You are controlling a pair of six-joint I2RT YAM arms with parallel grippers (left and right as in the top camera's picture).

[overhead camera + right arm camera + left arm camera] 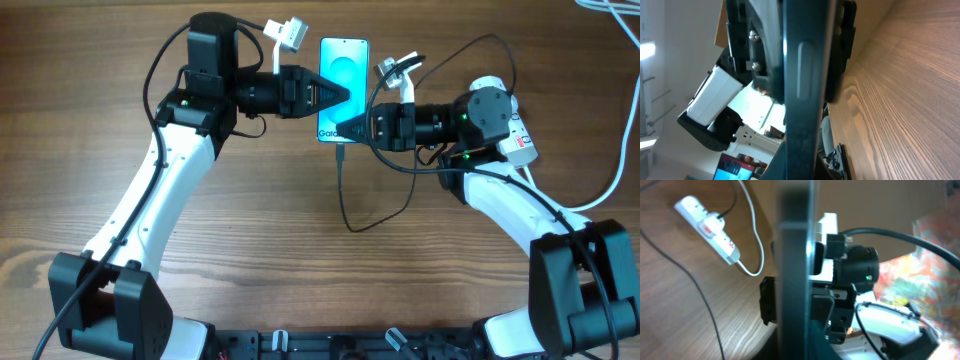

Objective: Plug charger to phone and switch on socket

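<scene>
Step in hand: plugging in, near its end. The phone [345, 70] faces screen-up over the desk [250, 230], with both arms on it. The charger [343, 190] runs down from the phone's bottom edge, loops on the desk below the phone, then swings up to the phone's right. Its tip meets the bottom edge. Whether it is seated or only touching can't be told from above, and both wrist views show just the phone's side edge, close up.

The right claw [352, 128] is clenched, apparently on the phone's bottom right corner, with one finger covering part of the lettering. The left claw [338, 95] sits at the phone's left edge, fingers overlapping the screen. Can't tell whether it is gripping or has let go.

Next move, as judged: confirm the plug is home, let go of the phone without tugging it, then go for the socket [518, 140], well right of the phone. That calls for a closed fingertip pressing one small red switch. The right arm is nearest but would have to back off and come in from above.

In the way:
- The right arm itself covers most of the socket.
- The charger's slack lies between the phone and the socket.
- The thick white cord [610, 170] trails further right of the phone.

Risk: an arm snagging the slack could unseat the plug.
</scene>
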